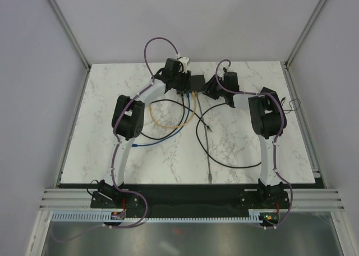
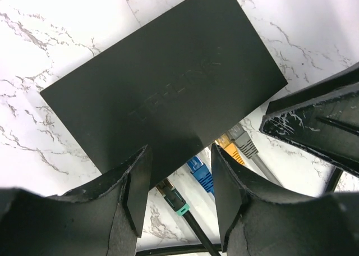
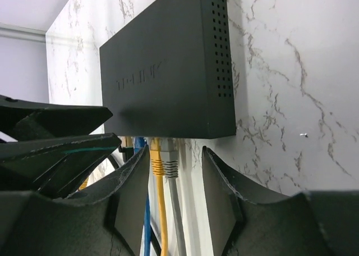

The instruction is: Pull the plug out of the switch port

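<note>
The switch (image 2: 168, 93) is a flat black box lying on the marble table, also seen in the right wrist view (image 3: 168, 71) and, partly hidden, between both grippers in the top view (image 1: 197, 81). Plugged into its near side are a black plug with a green band (image 2: 174, 199), a blue plug (image 2: 202, 174), a yellow plug (image 2: 230, 147) and a grey plug (image 2: 244, 144). My left gripper (image 2: 180, 197) is open, its jaws standing either side of the black and blue plugs. My right gripper (image 3: 175, 194) is open, its jaws around the yellow plug (image 3: 156, 158) and grey plug (image 3: 170, 163), touching neither.
Cables trail from the switch toward the near edge: a yellow loop (image 1: 168, 121), a blue cable (image 1: 162, 141), a grey cable (image 1: 206, 149) and a long black cable (image 1: 235, 160). The two grippers sit close together; the right one shows in the left wrist view (image 2: 320, 127).
</note>
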Available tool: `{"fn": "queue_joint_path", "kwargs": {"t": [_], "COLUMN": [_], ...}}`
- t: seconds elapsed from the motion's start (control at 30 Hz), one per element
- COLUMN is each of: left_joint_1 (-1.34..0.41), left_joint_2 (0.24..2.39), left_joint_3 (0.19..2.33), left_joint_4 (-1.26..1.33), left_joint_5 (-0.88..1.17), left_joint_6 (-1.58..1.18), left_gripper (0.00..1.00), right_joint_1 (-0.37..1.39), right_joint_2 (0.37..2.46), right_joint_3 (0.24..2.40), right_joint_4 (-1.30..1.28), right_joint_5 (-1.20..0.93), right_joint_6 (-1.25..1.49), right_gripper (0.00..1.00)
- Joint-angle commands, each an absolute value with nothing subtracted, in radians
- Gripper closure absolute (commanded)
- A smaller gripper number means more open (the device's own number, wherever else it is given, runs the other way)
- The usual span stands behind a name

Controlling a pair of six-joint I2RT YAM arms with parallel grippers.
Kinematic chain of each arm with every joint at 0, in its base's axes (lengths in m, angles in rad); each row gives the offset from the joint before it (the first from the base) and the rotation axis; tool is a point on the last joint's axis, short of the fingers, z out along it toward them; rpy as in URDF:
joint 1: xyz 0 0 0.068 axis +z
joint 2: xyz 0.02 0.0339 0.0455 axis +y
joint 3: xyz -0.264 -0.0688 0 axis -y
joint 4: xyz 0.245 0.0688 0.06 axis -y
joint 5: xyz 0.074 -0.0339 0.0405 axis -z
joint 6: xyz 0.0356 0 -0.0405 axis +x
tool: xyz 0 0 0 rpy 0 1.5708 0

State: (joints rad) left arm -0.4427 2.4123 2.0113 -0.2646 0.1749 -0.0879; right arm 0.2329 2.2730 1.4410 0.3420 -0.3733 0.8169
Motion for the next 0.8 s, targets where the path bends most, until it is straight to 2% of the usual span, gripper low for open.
{"fn": "queue_joint_path", "kwargs": {"t": [0.0,0.3,0.57,0.77], "left_joint_1": [-0.442,-0.442,-0.442,-0.442], "left_joint_2": [2.428,2.437,2.444,2.442], "left_joint_3": [2.074,2.086,2.094,2.095], "left_joint_4": [-0.296,-0.313,-0.322,-0.324], "left_joint_5": [0.164,0.167,0.173,0.182], "left_joint_6": [-0.078,-0.083,-0.086,-0.089], "left_gripper": [0.46,0.47,0.48,0.49], "right_joint_1": [0.235,0.235,0.235,0.235], "right_joint_2": [2.278,2.253,2.325,2.35], "right_joint_3": [1.419,1.339,1.341,1.353], "right_joint_4": [0.426,0.471,0.581,0.587], "right_joint_5": [-0.417,-0.425,-0.457,-0.451], "right_joint_6": [0.847,0.844,0.96,0.977], "right_gripper": [0.51,0.51,0.58,0.6]}}
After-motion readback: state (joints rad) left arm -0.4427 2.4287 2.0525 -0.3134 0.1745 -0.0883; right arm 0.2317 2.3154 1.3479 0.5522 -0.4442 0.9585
